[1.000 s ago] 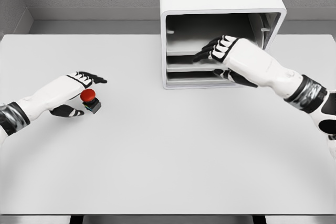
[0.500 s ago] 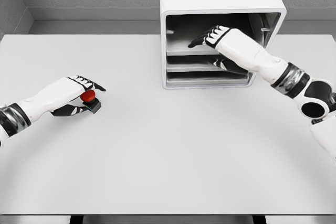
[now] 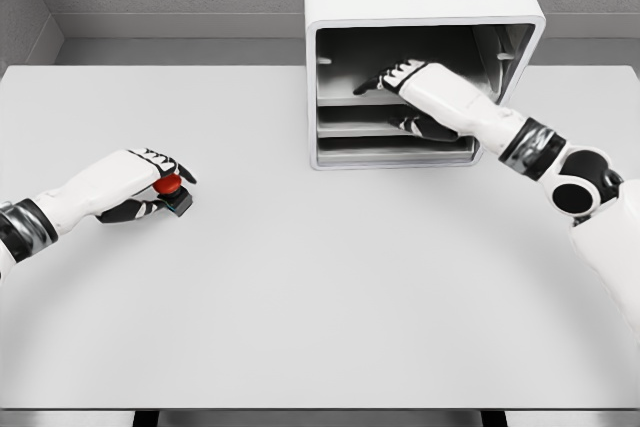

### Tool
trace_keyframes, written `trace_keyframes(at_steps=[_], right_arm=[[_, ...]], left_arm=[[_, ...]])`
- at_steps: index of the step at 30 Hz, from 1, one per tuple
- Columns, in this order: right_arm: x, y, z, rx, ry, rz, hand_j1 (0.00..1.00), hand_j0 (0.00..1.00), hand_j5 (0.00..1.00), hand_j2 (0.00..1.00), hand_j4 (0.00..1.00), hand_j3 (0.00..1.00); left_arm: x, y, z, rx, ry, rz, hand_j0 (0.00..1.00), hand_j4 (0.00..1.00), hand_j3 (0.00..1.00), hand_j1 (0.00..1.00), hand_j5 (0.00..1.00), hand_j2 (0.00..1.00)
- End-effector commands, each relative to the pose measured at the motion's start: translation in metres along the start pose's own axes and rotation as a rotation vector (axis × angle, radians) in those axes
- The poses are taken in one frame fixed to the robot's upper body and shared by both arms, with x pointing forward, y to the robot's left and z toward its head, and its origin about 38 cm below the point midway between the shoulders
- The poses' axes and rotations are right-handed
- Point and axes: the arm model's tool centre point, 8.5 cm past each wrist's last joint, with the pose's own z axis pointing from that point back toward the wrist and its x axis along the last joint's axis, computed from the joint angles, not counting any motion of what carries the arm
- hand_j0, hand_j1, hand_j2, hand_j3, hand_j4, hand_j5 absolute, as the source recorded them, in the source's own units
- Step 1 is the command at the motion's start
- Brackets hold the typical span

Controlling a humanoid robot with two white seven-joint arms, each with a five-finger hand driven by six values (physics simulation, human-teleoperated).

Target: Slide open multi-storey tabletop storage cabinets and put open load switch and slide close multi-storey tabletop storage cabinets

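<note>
I see the white table [image 3: 320,287] filling most of my head view, pale and flat from edge to edge. At its far side, right of the middle, stands the white storage cabinet [image 3: 424,7], its front open toward me, with stacked trays [image 3: 352,123] showing inside as grey shelves one above another.

My right arm [image 3: 545,152] comes in from the right edge and reaches up into the cabinet mouth. My right hand [image 3: 415,92] sits at the tray fronts: the fingers [image 3: 375,81] lie stretched out flat over the edge of the upper tray, while the thumb points below it toward the next tray down. I cannot tell whether it truly pinches the tray lip.

My left arm [image 3: 55,207] enters from the left edge and lies low on the table. My left hand [image 3: 140,187] is curled around the load switch [image 3: 173,194], a small dark block with a red button on top, which rests on the table at the left, well apart from the cabinet. The fingers arch over the red cap and the thumb presses in from the near side.
</note>
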Motion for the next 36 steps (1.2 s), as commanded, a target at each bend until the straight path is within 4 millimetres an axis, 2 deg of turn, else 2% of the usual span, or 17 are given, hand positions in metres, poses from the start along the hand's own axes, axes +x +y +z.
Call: trace_keyframes(at_steps=[1, 15, 17, 24, 26, 36], right_arm=[[-0.002, 0.003, 0.000, 0.014, 0.006, -0.011, 0.75, 0.75, 0.75, 0.75, 0.75, 0.75], [0.002, 0.008, 0.004, 0.027, -0.002, -0.015, 0.77, 0.77, 0.77, 0.77, 0.77, 0.77], [0.007, -0.001, 0.006, 0.021, -0.020, 0.014, 0.77, 0.77, 0.77, 0.77, 0.77, 0.77], [0.005, 0.002, 0.015, 0.028, -0.010, 0.010, 0.77, 0.77, 0.77, 0.77, 0.77, 0.77], [0.012, 0.000, 0.019, 0.029, -0.027, 0.025, 0.77, 0.77, 0.77, 0.77, 0.77, 0.77], [0.022, 0.003, 0.034, 0.045, -0.043, 0.039, 0.77, 0.77, 0.77, 0.77, 0.77, 0.77]], left_arm=[[0.000, 0.001, 0.000, 0.003, 0.000, 0.005, 0.56, 0.56, 0.56, 0.56, 0.56, 0.56], [0.000, 0.006, 0.001, 0.021, -0.001, -0.001, 0.36, 0.36, 0.36, 0.36, 0.36, 0.36], [0.001, 0.007, 0.001, 0.024, -0.002, -0.002, 0.36, 0.36, 0.36, 0.36, 0.36, 0.36], [0.005, 0.013, 0.001, 0.045, -0.016, -0.005, 0.36, 0.36, 0.36, 0.36, 0.36, 0.36], [0.005, 0.013, 0.001, 0.049, -0.017, -0.004, 0.36, 0.36, 0.36, 0.36, 0.36, 0.36], [0.011, 0.019, 0.003, 0.084, -0.044, 0.014, 0.36, 0.36, 0.36, 0.36, 0.36, 0.36]])
